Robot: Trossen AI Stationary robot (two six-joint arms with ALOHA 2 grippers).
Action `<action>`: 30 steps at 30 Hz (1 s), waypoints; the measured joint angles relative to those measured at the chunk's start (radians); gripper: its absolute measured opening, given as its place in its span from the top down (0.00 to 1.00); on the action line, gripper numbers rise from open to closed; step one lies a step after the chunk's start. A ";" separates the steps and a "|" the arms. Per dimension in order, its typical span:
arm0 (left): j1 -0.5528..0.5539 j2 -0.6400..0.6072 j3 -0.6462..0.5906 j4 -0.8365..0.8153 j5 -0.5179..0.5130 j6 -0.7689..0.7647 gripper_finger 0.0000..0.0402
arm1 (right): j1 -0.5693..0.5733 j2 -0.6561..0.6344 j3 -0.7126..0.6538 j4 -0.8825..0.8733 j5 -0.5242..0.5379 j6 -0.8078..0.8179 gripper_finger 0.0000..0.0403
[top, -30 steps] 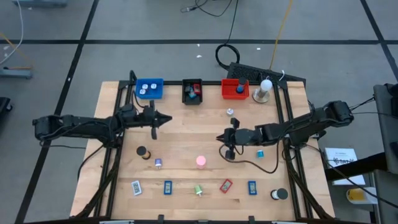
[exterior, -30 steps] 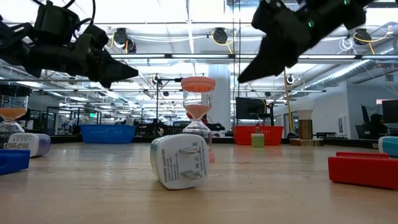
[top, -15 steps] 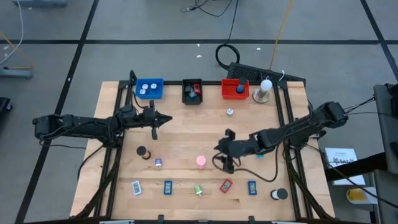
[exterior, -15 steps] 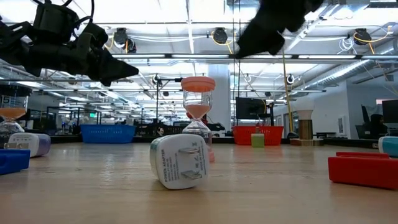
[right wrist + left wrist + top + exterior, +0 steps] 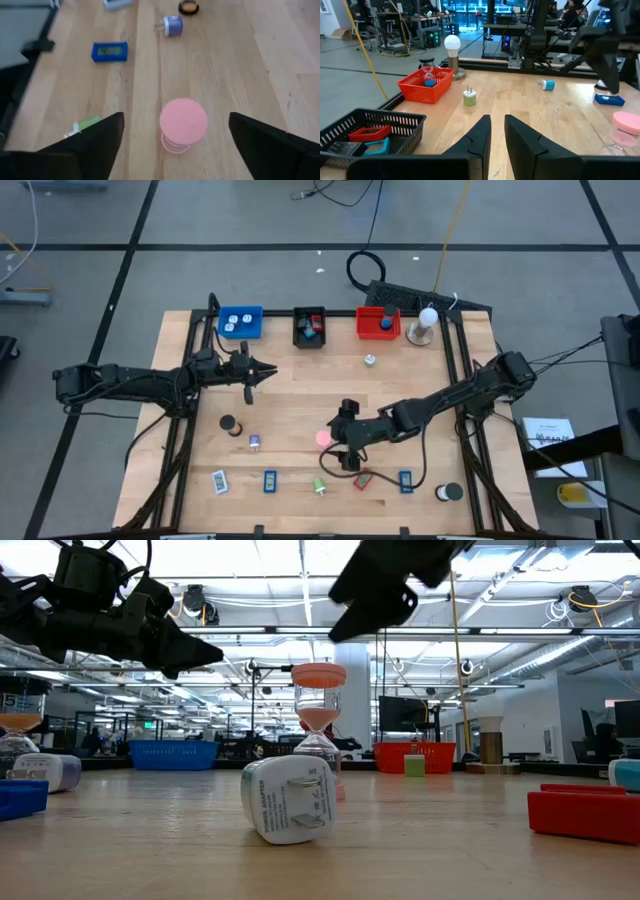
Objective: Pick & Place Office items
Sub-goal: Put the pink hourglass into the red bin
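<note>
The office items lie scattered on the wooden table (image 5: 300, 395). A pink hourglass (image 5: 323, 438) stands upright on its base near the middle. My right gripper (image 5: 346, 442) hovers open just above and to the right of it. In the right wrist view the hourglass (image 5: 183, 123) shows between the two spread fingers, untouched. My left gripper (image 5: 268, 370) hangs slightly open and level above the table's left half, with nothing between its fingers (image 5: 485, 131). Along the far edge stand the blue tray (image 5: 240, 322), black tray (image 5: 309, 327) and red tray (image 5: 378, 323), each with items inside.
A black cylinder (image 5: 228, 423) and a purple one (image 5: 254, 442) sit left of the hourglass. Near the front edge lie a white card (image 5: 219, 479), blue pieces (image 5: 270, 480) (image 5: 405, 480), a green piece (image 5: 319, 486) and a red one (image 5: 362, 478). A white ball-topped stand (image 5: 427, 320) stands far right.
My right gripper has swung toward the table's left and near edges, from right of centre to just over the pink hourglass, tipping further down and opening wide on the way. The hourglass and the other items have stayed put.
</note>
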 joint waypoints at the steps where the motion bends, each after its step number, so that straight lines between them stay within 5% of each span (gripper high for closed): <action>1: 0.000 0.000 0.000 0.000 0.000 0.000 0.84 | 0.000 0.011 0.001 0.001 -0.001 -0.013 0.08; 14: 0.000 0.000 0.000 0.001 0.000 0.000 0.84 | -0.012 0.126 0.001 0.109 0.001 -0.158 0.02; 30: 0.000 0.000 0.000 0.000 0.000 0.000 0.84 | -0.029 0.144 -0.062 0.208 0.000 -0.105 0.29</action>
